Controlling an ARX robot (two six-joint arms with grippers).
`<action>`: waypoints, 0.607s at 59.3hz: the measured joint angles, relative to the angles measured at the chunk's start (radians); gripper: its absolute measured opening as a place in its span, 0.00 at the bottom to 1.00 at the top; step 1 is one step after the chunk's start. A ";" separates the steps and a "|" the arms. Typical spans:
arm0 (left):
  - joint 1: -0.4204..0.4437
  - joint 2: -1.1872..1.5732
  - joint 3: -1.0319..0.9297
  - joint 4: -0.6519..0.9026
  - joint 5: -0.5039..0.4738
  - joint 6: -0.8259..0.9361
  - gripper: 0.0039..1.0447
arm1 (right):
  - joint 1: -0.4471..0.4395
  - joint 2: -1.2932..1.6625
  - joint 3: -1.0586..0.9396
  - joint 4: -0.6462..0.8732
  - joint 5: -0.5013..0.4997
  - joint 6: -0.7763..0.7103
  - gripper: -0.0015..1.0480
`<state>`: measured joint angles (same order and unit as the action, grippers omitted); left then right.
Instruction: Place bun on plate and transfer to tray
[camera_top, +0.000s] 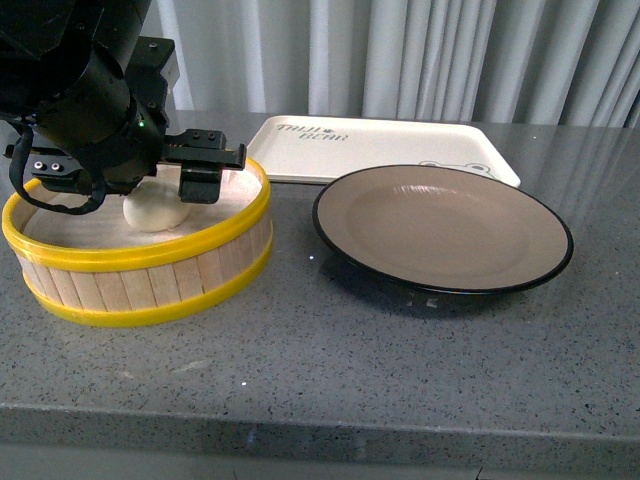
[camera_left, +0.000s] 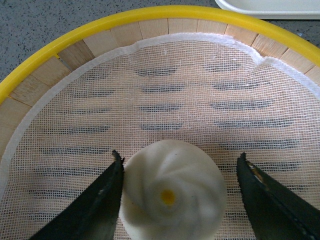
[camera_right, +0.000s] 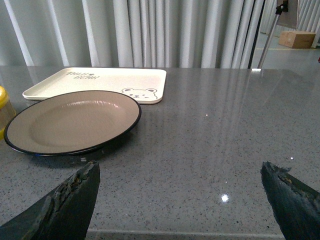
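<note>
Biggest worry from where I'm standing: the left gripper (camera_left: 179, 155) isn't centred on the bun (camera_left: 172, 195). The jaws are spread wide with the bun between them. In the wrist view one finger (camera_left: 100, 200) looks right up against the bun's side and the other has a clear gap. If it closes like that, my guess is the far finger shoves the bun sideways across the mesh cloth (camera_left: 200, 100) before anything grips.

It's also a soft steamed bun, so a hard squeeze could dent the pleats. The dough might stick to the cloth too and drag it up on the lift. And it has to clear the yellow rim of the steamer (camera_top: 140, 300) on the way out, so a low swing to the right would clip it.

Pose-wise, the left arm reaches in from the near left. Its wrist is tipped down over the steamer and the fingers dip inside the rim, low around the bun, which sits on the steamer floor.

The plate (camera_top: 440, 225) is empty, just right of the steamer on the grey counter (camera_top: 350, 370). The tray (camera_top: 380, 145) is behind it on the far side. The right gripper (camera_right: 180, 170) hangs over bare counter further right, spread wide, holding nothing.
</note>
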<state>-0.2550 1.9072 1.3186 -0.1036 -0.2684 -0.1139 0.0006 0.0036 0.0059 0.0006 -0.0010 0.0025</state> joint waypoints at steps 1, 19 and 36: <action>0.000 0.000 0.000 0.000 0.007 -0.001 0.57 | 0.000 0.000 0.000 0.000 0.000 0.000 0.92; 0.004 -0.005 -0.002 0.000 0.034 -0.004 0.15 | 0.000 0.000 0.000 0.000 0.000 0.000 0.92; 0.000 -0.055 0.005 -0.005 0.043 0.010 0.04 | 0.000 0.000 0.000 0.000 0.000 0.000 0.92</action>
<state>-0.2554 1.8526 1.3231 -0.1085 -0.2249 -0.1043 0.0006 0.0036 0.0059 0.0006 -0.0010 0.0025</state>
